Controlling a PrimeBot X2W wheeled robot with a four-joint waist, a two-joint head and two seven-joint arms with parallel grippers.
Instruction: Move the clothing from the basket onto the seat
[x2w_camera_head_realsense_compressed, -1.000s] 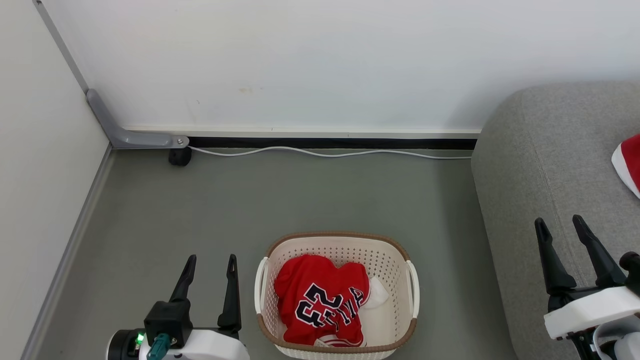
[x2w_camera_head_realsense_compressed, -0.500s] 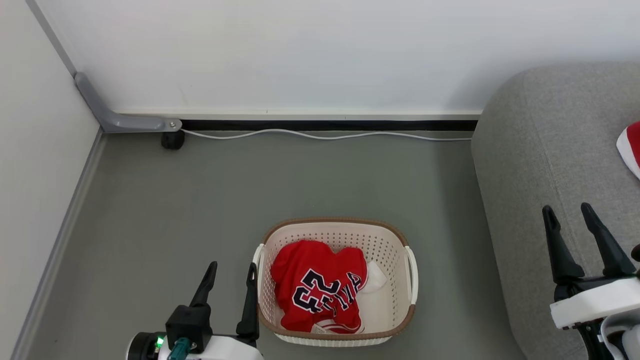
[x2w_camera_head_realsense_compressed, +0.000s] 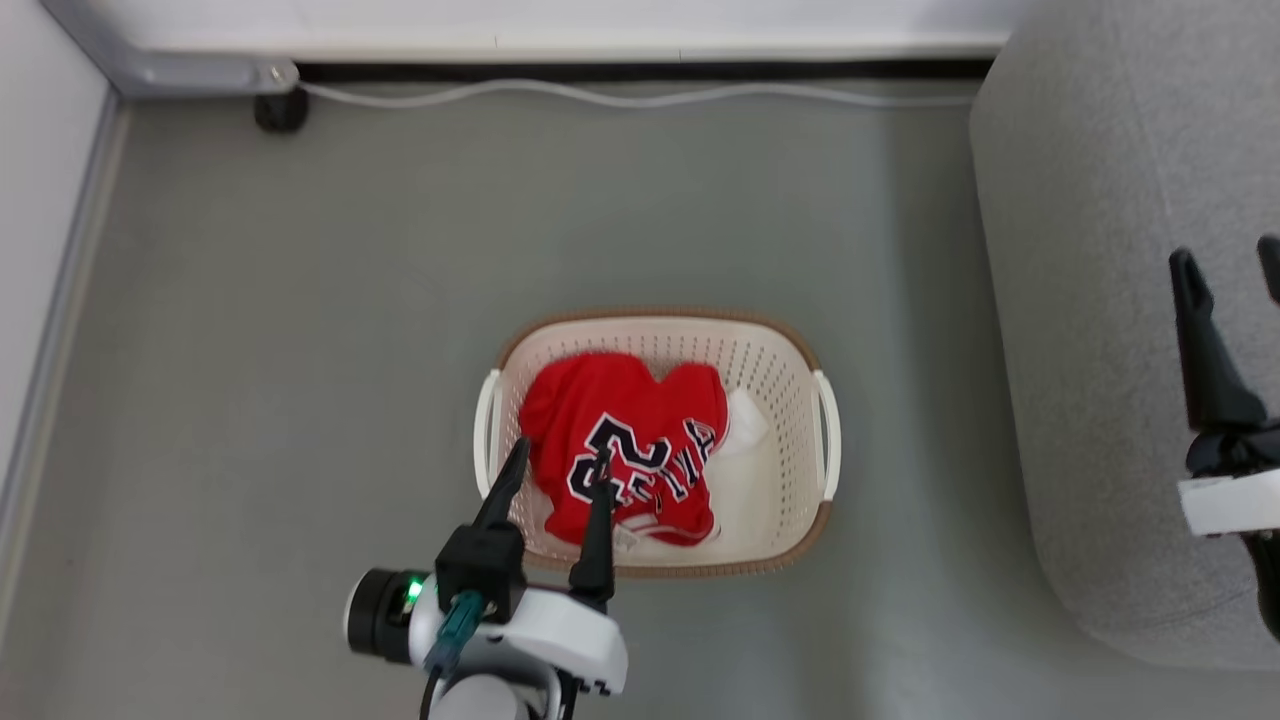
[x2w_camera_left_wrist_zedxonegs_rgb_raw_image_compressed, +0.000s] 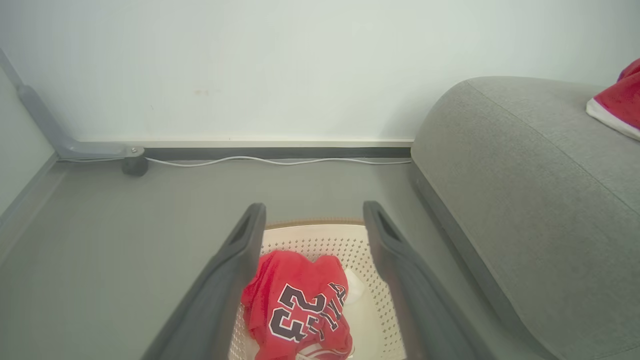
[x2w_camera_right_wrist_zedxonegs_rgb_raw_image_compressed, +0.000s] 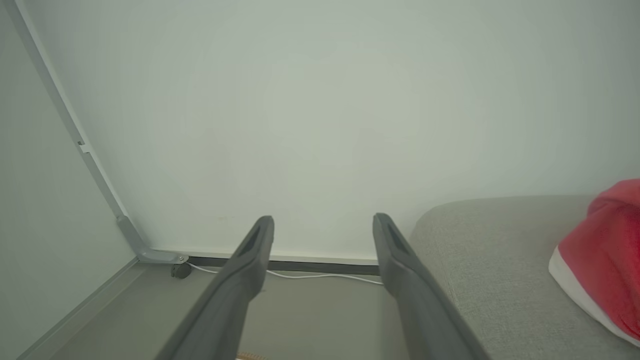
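Observation:
The cream basket (x2w_camera_head_realsense_compressed: 795, 350) stands on the grey floor, holding a crumpled red jersey (x2w_camera_head_realsense_compressed: 630, 430) with a navy "23". My left gripper (x2w_camera_head_realsense_compressed: 560, 458) hovers open above the basket's near-left rim, fingers over the jersey's left part. In the left wrist view, the jersey (x2w_camera_left_wrist_zedxonegs_rgb_raw_image_compressed: 295, 305) and the basket wall (x2w_camera_left_wrist_zedxonegs_rgb_raw_image_compressed: 325, 240) lie between and below the open left gripper (x2w_camera_left_wrist_zedxonegs_rgb_raw_image_compressed: 314, 207). The grey seat (x2w_camera_head_realsense_compressed: 1090, 300) fills the right side. My right gripper (x2w_camera_head_realsense_compressed: 1227, 255) is open above it. A plain red garment with white trim (x2w_camera_right_wrist_zedxonegs_rgb_raw_image_compressed: 605, 265) lies on the seat (x2w_camera_right_wrist_zedxonegs_rgb_raw_image_compressed: 490, 250), right of the right gripper (x2w_camera_right_wrist_zedxonegs_rgb_raw_image_compressed: 322, 220).
A white cable (x2w_camera_head_realsense_compressed: 650, 95) runs along the wall base at the back. A grey bracket (x2w_camera_head_realsense_compressed: 170, 70) and a black caster (x2w_camera_head_realsense_compressed: 280, 110) sit in the back-left corner. Grey floor surrounds the basket, with a narrow strip between it and the seat.
The head camera has tilted down, so the whole scene has shifted. My left gripper has moved right and forward, from beside the basket to over its near-left rim. Both grippers stay open.

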